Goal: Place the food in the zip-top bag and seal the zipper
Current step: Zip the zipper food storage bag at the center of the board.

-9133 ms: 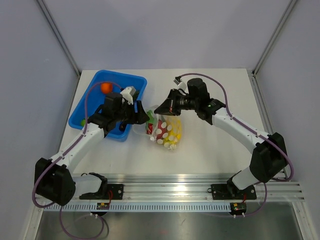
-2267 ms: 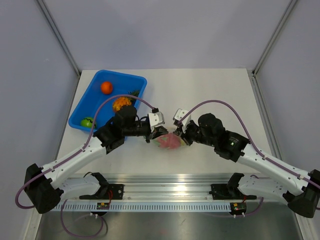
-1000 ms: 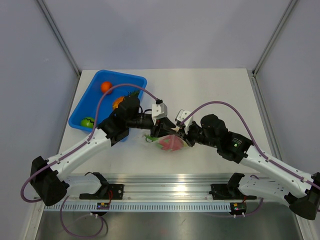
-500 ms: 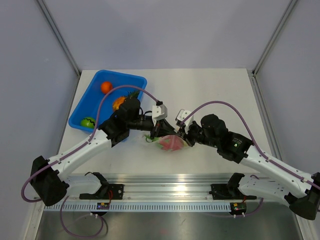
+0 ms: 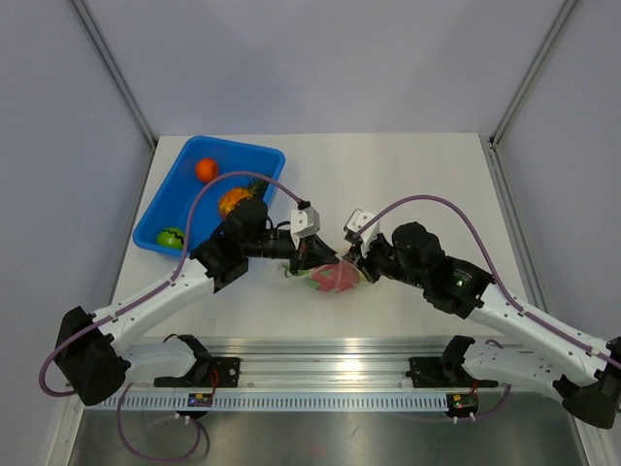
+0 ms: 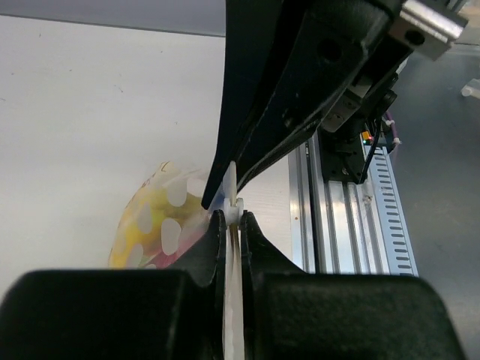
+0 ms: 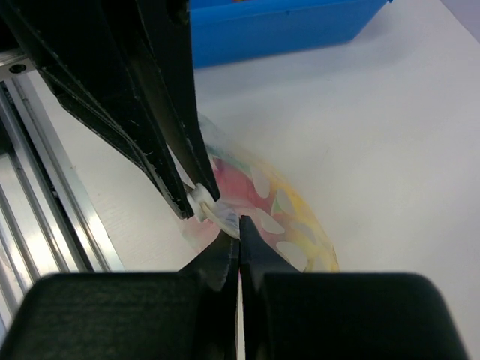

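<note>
Table (image 5: 417, 175) carries one zip-top bag (image 5: 330, 279), one bin (image 5: 160, 197) holding three fruits (image 5: 206, 169).

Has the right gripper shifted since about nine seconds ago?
Yes. The right gripper has come toward the near rail and slightly rightward, farther from the blue bin; it is now shut on the zip-top bag.

Both arms reach inward, grippers tip to tip.
The left arm (image 5: 160, 291) stretches up and to the right from its base. The right arm (image 5: 529, 318) stretches up and to the left, so the wrists meet low near the middle. The left gripper (image 6: 232, 216) has its jaws pinched together on the thin edge of the bag (image 5: 335, 279). The right gripper (image 7: 238, 225) pinches the same edge, just beside the left one.
</note>
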`<state>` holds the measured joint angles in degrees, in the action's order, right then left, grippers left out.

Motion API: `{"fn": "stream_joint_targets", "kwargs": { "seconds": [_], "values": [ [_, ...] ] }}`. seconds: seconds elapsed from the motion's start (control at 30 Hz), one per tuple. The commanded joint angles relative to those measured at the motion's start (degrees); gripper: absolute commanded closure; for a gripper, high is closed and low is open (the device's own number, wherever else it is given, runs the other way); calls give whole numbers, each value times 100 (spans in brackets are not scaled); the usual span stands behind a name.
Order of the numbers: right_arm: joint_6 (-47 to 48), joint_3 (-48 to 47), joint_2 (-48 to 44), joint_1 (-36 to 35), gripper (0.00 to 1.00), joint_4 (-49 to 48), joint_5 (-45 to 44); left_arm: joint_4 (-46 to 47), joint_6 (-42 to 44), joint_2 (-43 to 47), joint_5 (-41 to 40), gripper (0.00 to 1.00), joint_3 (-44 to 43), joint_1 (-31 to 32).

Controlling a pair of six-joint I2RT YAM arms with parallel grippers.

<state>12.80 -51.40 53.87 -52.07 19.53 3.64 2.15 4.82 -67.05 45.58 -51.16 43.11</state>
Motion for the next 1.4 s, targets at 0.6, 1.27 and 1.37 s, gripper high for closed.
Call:
{"fn": "stream_joint_targets", "kwargs": {
  "seconds": [0.6,1.27,1.37],
  "values": [
    [-357,121,-1062,417,100,-1496,-3334,-910,125,990,-1288,100,851,-145],
    [-752,455,-1563,435,100,-1443,-4134,-1279,-350,2029,-2422,100,1512,-286],
    [-761,464,-1511,435,100,-1487,-4187,-1183,-368,1941,-2388,100,1381,-286]
  ]
}}
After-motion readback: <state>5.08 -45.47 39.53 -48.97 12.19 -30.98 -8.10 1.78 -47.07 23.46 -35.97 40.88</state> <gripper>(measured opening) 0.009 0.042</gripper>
